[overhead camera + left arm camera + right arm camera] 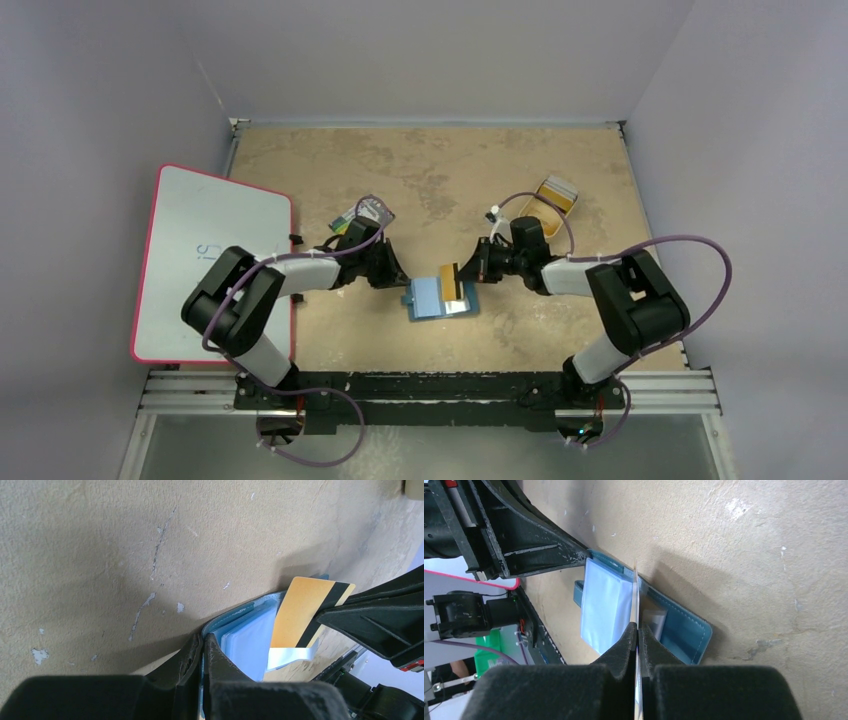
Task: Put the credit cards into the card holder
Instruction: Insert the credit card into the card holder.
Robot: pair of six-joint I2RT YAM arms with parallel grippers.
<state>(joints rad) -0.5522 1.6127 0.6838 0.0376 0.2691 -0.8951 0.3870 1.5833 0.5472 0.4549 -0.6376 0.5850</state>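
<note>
Left hand [202,646] pinches the open teal card holder [245,647]; right hand [638,630] clamps an orange, black-striped credit card [296,612].

Scuffed tan bench [430,170], pink-edged whiteboard [215,260] at its left edge, striped flat pack [372,212] left of centre, shallow tan tray [546,186] far right.

Teal-blue card holder [425,298], pale blue lining; orange-yellow credit card [297,612], black stripe; mottled tan table [430,170].

Your top camera looks down from high behind. Wrist cameras sit close behind the left gripper [202,642] and right gripper [638,630]; all see the wallet [425,297] between them.
</note>
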